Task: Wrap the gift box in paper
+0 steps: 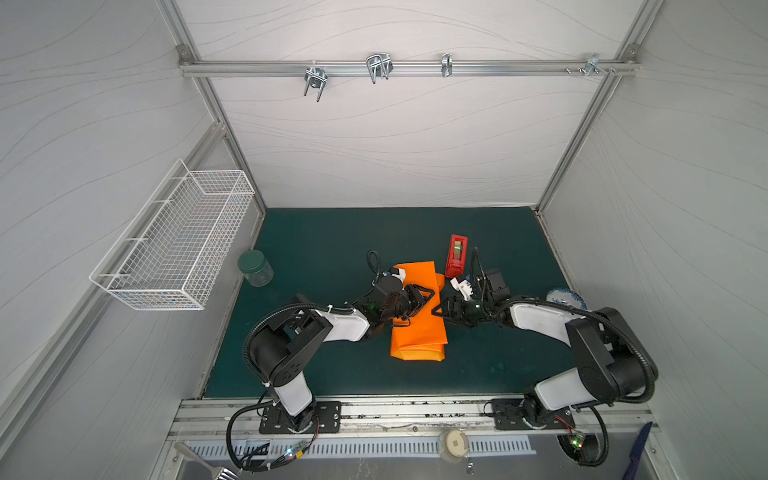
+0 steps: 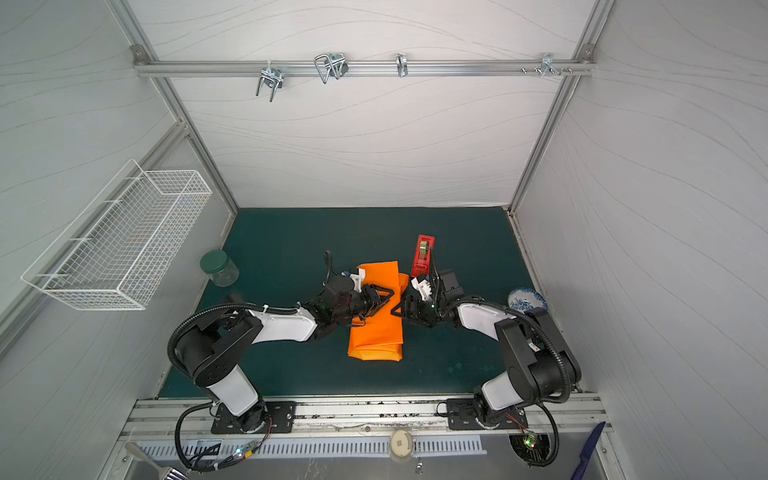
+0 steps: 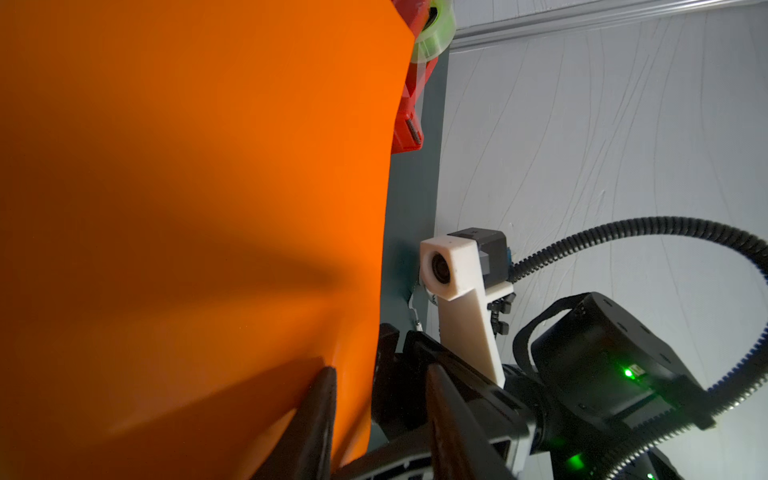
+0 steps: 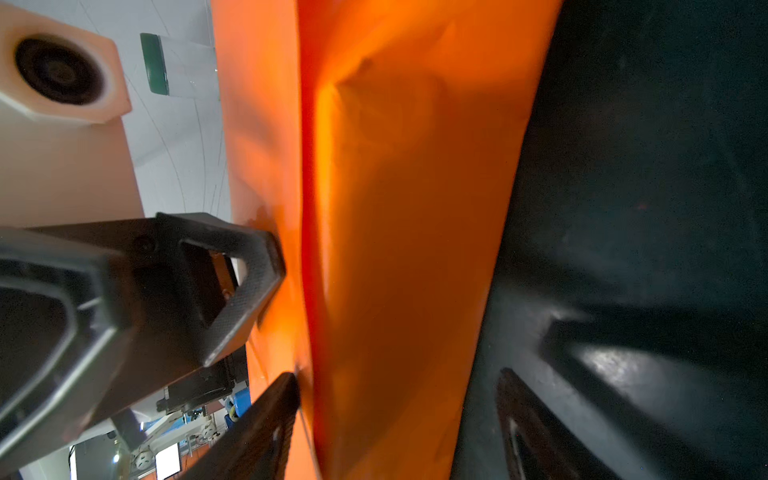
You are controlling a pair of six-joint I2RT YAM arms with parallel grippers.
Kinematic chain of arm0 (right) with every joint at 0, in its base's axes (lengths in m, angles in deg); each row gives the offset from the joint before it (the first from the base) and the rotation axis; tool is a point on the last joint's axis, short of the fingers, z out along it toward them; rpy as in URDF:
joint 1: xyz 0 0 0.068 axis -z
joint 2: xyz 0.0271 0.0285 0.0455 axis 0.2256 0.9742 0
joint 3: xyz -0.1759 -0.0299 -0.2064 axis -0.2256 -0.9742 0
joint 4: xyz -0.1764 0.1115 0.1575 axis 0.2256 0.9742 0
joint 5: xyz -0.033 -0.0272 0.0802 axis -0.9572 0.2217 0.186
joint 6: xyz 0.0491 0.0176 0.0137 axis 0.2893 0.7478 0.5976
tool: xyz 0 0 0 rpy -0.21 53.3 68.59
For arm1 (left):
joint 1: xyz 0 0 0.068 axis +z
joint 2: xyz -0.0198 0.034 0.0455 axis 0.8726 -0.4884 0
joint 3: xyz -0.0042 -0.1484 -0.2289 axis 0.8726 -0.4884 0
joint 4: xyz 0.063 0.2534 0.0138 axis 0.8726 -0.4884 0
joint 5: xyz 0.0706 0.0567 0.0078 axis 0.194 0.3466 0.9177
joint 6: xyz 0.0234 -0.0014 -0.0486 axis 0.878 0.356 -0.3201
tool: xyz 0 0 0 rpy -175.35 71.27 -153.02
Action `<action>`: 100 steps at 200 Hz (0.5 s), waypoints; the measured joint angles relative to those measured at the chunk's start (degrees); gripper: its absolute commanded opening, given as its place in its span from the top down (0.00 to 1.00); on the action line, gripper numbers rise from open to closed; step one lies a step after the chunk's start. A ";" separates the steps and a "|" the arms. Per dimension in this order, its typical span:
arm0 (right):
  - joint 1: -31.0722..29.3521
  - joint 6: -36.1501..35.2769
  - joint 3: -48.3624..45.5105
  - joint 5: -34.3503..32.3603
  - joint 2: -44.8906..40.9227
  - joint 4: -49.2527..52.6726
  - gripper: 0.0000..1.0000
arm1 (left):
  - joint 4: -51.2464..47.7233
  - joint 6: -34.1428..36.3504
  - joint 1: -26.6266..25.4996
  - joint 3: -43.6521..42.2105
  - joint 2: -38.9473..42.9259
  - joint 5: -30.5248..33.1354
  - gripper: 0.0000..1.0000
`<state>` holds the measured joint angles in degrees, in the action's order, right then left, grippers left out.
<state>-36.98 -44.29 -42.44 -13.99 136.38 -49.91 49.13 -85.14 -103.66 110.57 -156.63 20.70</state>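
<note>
My left gripper (image 1: 428, 297), jaws apart, pins the paper (image 1: 417, 332) near the table (image 1: 316, 249) centre so my right gripper (image 1: 440, 308), also open, can straddle the fold.

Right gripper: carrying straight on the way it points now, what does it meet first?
The paper: its folded edge lies between the right gripper's open jaws. The left gripper faces it just beyond, though depth is unclear.
</note>
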 measured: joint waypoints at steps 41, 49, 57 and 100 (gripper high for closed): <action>0.28 0.00 -1.07 1.42 0.52 -2.89 0.29 | -16.72 7.89 1.27 2.80 6.12 -0.20 0.55; 0.35 0.02 -1.11 1.66 0.66 -3.08 0.29 | -20.31 9.73 1.73 2.91 7.87 0.07 0.54; 0.42 0.00 -1.11 1.90 0.79 -3.21 0.29 | -24.37 11.93 2.45 3.02 9.84 0.46 0.52; 0.44 0.00 -1.11 2.19 0.85 -3.41 0.30 | -39.56 21.75 7.87 3.34 17.35 3.15 0.40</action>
<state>-36.55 -44.29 -43.55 -11.81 137.23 -53.32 9.57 -63.39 -95.79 113.91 -139.28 23.84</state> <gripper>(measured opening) 0.702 0.600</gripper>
